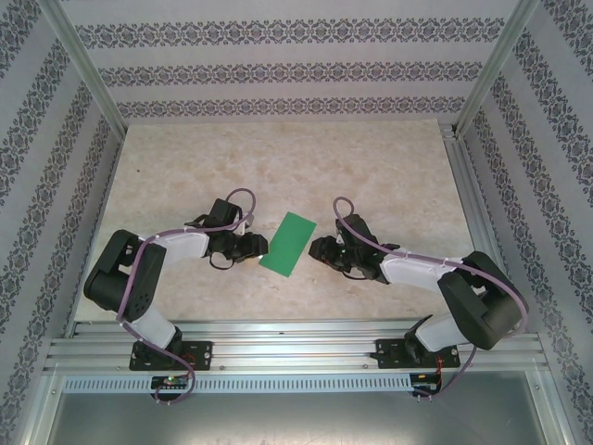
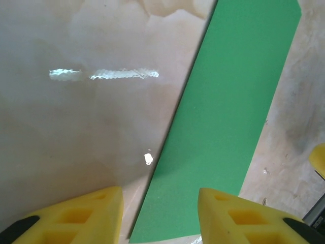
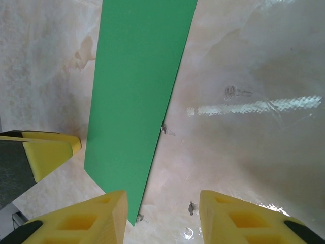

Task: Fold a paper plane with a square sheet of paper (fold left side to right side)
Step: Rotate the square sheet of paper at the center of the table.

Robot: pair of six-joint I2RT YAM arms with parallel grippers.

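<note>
The green paper (image 1: pixel 291 243) lies flat on the table as a narrow rectangle, tilted, between the two arms. In the left wrist view the green paper (image 2: pixel 228 127) runs from the upper right down between my yellow fingertips. My left gripper (image 1: pixel 259 246) stands open at the strip's left edge, nothing held. My right gripper (image 1: pixel 318 248) is open at the strip's right edge; the green paper (image 3: pixel 139 96) ends in a corner just beside its left fingertip (image 3: pixel 96 216). The left gripper (image 2: pixel 160 216) and right gripper (image 3: pixel 162 216) both hover low over the surface.
The beige marbled tabletop (image 1: pixel 278 167) extends far behind the arms, fenced by metal posts and patterned walls. A small white shiny spot (image 2: pixel 148 158) sits left of the paper. The other arm's yellow fingertip (image 3: pixel 51 150) shows at the left of the right wrist view.
</note>
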